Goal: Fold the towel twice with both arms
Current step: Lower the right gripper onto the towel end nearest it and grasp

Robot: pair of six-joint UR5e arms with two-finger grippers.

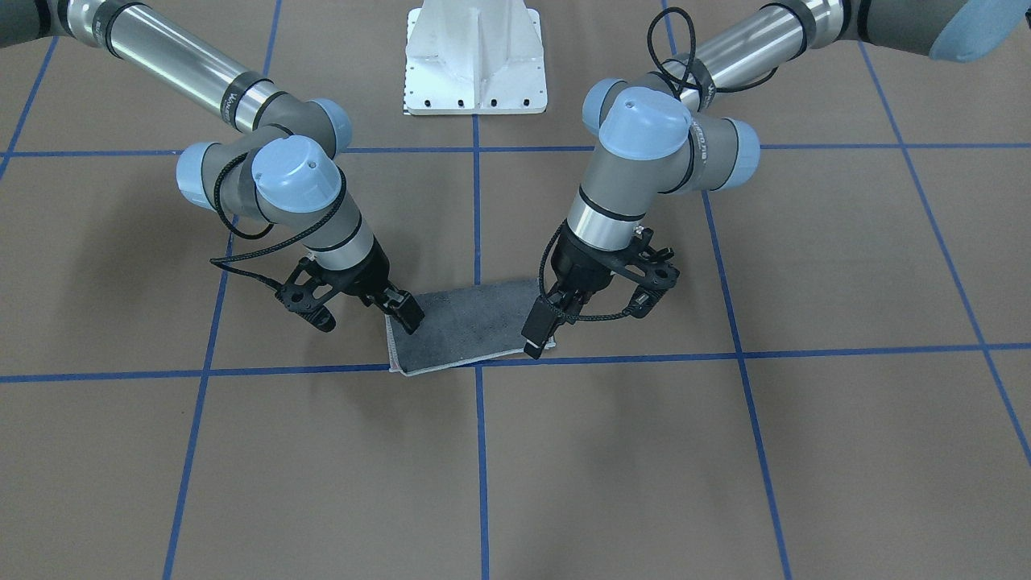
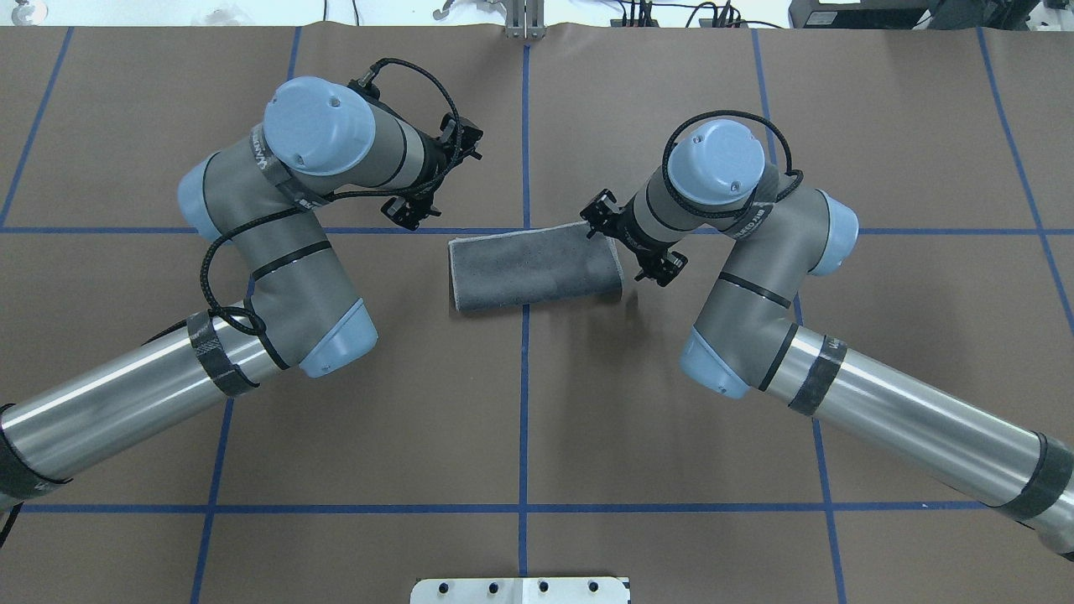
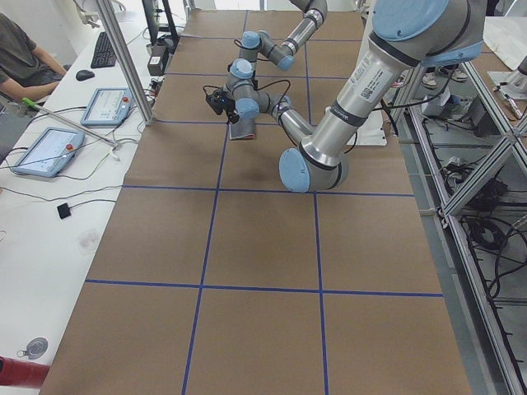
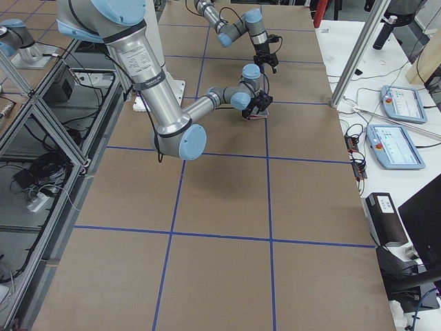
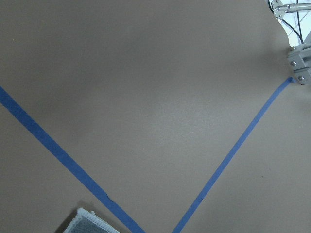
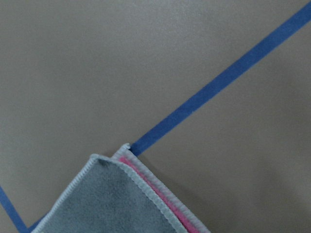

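The towel lies flat at the table's middle, folded into a rectangle with the dark grey face up. My left gripper hangs over the towel's end on my left side, open and empty. The left wrist view shows only a pale-edged corner of the towel, far below. My right gripper hangs over the other end, open and empty. The right wrist view shows a towel corner with a pink layer peeking out under the grey. In the overhead view both sets of fingers are in plain sight.
The white pedestal base stands behind the towel on my side. Blue tape lines grid the brown table. A side bench holds tablets, with a seated person beside it. Another bench holds more tablets.
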